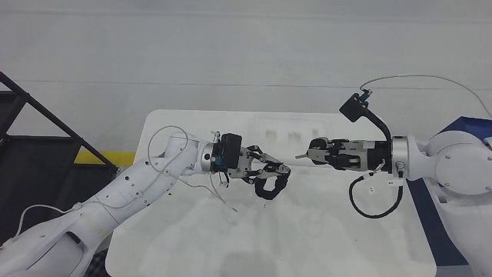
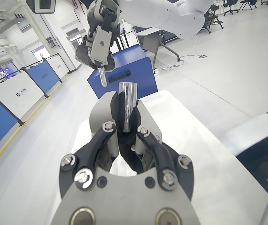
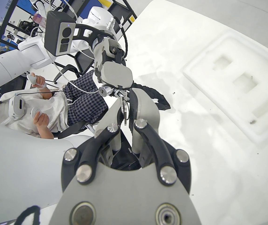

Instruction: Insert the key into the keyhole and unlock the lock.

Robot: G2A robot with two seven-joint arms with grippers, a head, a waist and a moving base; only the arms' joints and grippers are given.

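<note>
A chrome cylinder lock (image 2: 127,99) with a black cable loop (image 1: 269,188) is held above the table, my left gripper (image 2: 124,97) shut on it. In the top view this gripper (image 1: 270,171) points right, and the lock's end (image 1: 284,169) faces the other arm. My right gripper (image 1: 310,155) is shut on a silver key (image 1: 300,156), its blade pointing at the lock. The key (image 2: 103,78) ends a short gap from the lock, slightly off its axis. In the right wrist view the keyhole face (image 3: 103,91) sits just beyond the gripper (image 3: 124,99) holding the key (image 3: 125,110).
A white foam tray (image 1: 292,121) with three recesses lies at the back of the white table (image 1: 307,231), also seen at the tray rim (image 3: 195,71). A black frame (image 1: 31,123) stands off the table's left side. A blue cabinet (image 2: 134,71) stands beyond the right end.
</note>
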